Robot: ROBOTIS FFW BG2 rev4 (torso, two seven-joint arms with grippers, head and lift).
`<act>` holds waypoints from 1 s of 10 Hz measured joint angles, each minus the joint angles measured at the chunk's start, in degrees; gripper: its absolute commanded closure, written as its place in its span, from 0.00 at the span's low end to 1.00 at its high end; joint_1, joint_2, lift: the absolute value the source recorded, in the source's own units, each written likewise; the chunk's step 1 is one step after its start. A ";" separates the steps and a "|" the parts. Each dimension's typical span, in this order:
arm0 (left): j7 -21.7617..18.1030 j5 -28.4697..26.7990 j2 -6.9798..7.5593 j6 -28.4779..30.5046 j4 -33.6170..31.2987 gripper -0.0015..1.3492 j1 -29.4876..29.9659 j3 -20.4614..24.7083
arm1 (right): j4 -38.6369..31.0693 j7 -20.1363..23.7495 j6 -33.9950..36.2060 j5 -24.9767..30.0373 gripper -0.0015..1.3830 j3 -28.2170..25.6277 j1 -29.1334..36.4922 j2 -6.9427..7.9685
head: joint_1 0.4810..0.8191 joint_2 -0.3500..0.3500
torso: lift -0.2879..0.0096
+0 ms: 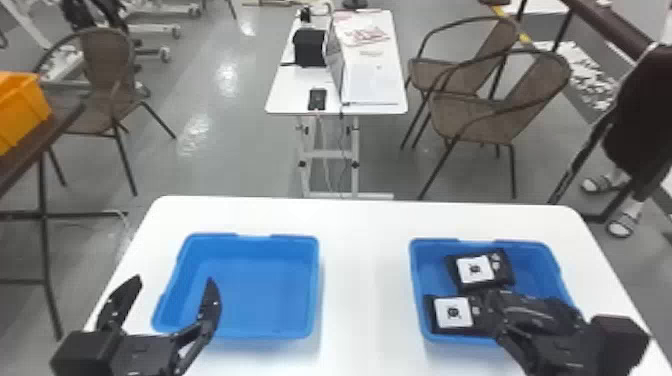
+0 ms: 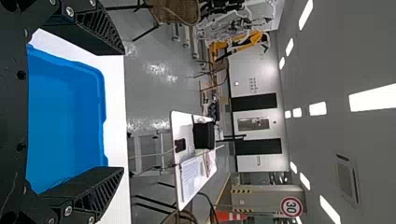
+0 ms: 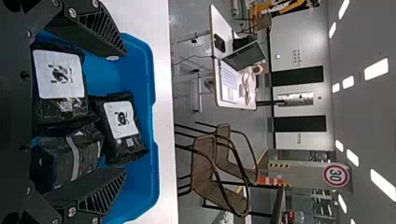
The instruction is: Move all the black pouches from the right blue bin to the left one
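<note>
In the head view my left gripper (image 1: 172, 285) stands open above the near left part of the left blue bin (image 1: 270, 285), which holds nothing. The left wrist view has my left gripper (image 2: 123, 112) with its fingers wide apart. My right gripper (image 1: 542, 350) is over the near side of the right blue bin (image 1: 414, 285). Two labelled black pouches, the far one (image 1: 475, 270) and the near one (image 1: 452, 312), lie in that bin. From the right wrist, my right gripper (image 3: 124, 113) is open, with a third black pouch (image 3: 70, 156) beside the labelled ones (image 3: 60, 81) (image 3: 122, 126).
Both bins rest on a white table (image 1: 362, 280), with a gap of bare tabletop between them. Beyond it are a smaller white table (image 1: 290, 95) and brown chairs (image 1: 500, 115). An orange crate (image 1: 22, 110) sits on a table at the far left.
</note>
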 measured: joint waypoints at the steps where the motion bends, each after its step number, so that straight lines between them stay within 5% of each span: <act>1: -0.28 0.08 0.00 -0.01 0.13 0.11 -0.26 0.04 | 1.91 0.02 1.54 -0.31 0.10 -1.61 -2.25 0.00 | 0.63 0.45 | 1.00; 10: -4.18 -0.90 -2.96 -0.18 0.92 0.11 -0.93 2.06 | 19.79 -0.81 6.86 -1.92 0.10 -6.34 -13.82 0.00 | 0.63 0.37 | 1.00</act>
